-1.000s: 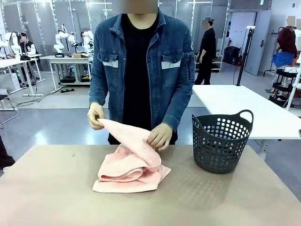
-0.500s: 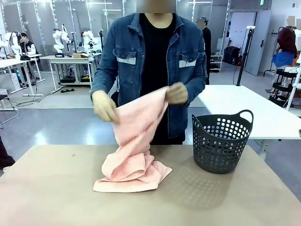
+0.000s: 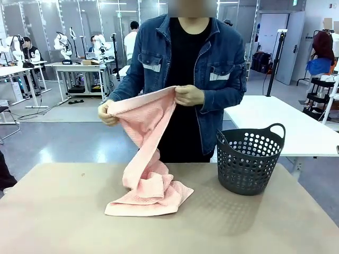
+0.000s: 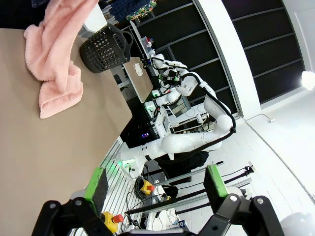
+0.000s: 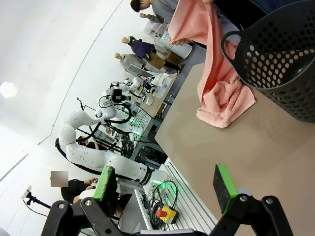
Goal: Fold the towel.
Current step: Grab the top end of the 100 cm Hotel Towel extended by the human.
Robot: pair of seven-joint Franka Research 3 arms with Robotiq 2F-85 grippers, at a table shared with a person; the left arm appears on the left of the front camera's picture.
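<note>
The pale pink towel (image 3: 148,159) hangs from the person's two hands at chest height, its lower part still bunched on the table. One hand (image 3: 108,112) pinches the left corner, the other hand (image 3: 189,95) the right. The towel also appears at the top left of the left wrist view (image 4: 54,54) and at the upper middle of the right wrist view (image 5: 216,83). My left gripper (image 4: 155,183) is open and empty, far back from the towel. My right gripper (image 5: 165,181) is likewise open with nothing between its green pads.
A dark perforated basket (image 3: 249,159) with handles stands on the tan table (image 3: 63,211) right of the towel; it is also in the left wrist view (image 4: 106,46) and right wrist view (image 5: 275,54). A white table (image 3: 280,121) lies behind it.
The person has lifted the towel's upper edge from just above the table to chest height, so the cloth now hangs loosely twisted. Neither gripper has changed.
</note>
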